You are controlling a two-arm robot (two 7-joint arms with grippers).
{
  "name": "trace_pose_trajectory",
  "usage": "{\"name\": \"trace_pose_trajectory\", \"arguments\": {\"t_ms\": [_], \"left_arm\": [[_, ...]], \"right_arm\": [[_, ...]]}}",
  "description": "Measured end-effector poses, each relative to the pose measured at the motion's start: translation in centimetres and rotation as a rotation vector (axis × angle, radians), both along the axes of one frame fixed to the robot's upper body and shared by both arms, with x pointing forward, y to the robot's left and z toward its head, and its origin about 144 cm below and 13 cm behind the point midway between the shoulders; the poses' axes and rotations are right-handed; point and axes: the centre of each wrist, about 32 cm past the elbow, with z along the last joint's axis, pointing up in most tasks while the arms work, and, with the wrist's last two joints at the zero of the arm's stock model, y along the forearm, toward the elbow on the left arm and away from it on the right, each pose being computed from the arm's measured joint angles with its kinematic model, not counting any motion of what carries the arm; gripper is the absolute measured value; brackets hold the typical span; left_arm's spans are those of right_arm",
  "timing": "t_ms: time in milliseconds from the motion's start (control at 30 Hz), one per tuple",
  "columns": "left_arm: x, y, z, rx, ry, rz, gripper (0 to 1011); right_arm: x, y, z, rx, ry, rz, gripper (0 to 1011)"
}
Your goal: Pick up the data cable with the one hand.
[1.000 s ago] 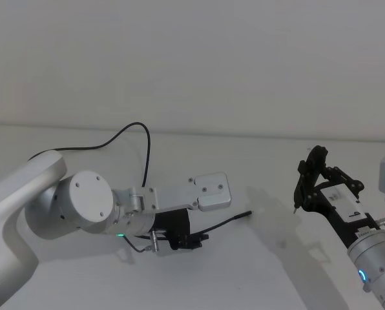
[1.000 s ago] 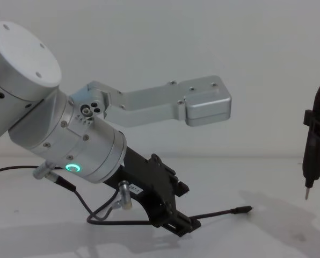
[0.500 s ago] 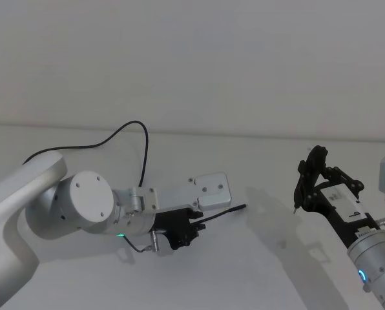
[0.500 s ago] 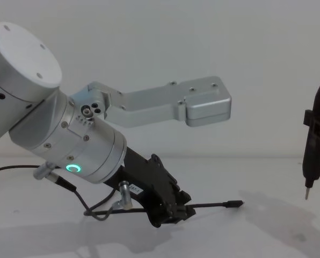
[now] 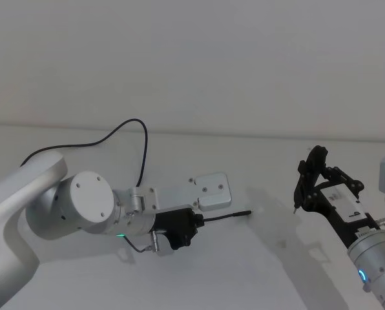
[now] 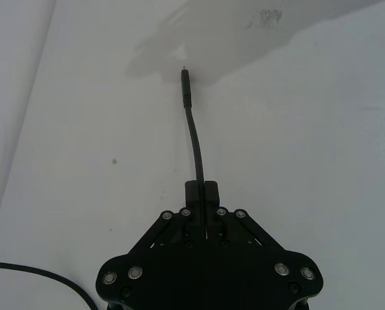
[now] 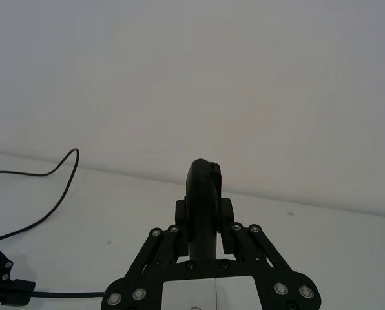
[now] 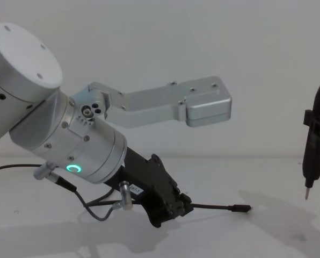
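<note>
Two jaws of the black blocky left gripper [image 6: 202, 191] are clamped on the long, thin black data cable [image 6: 194, 139], low over the white counter [image 5: 257, 278]. Its slim plug [image 8: 239, 208] sticks out ahead of them, pointing toward the robot's right; the rest loops away behind the arm. Well apart, the right gripper [image 7: 203, 214] hangs above the counter, jaws closed around a slim black metal-tipped tool [image 8: 313, 156].

You see one data cable [image 5: 225, 215], two pincers (the left pincer [image 5: 194, 222] and the right pincer [image 7: 204, 212]), one slim black tool [image 7: 204, 174], one thin wire [image 8: 93, 211] with a silver connector, and one tabletop [image 5: 244, 271].
</note>
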Motion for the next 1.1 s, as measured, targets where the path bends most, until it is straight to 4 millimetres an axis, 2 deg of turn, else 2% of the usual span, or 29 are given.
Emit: {"name": "trace_pose_trajectory", "arguments": {"t_ms": [500,1100], "left_arm": [[-0.1,0.6,0.6,-0.084,-0.018,-0.010,42],[-0.6,2.5,2.7,-0.285,-0.032,-0.055,43]], "right_arm": [[-0.3,-0.3,0.6,0.026,-0.010,0.013,268],[-0.9,-1.2,2.3,0.238,-0.030,0.078,268]]}}
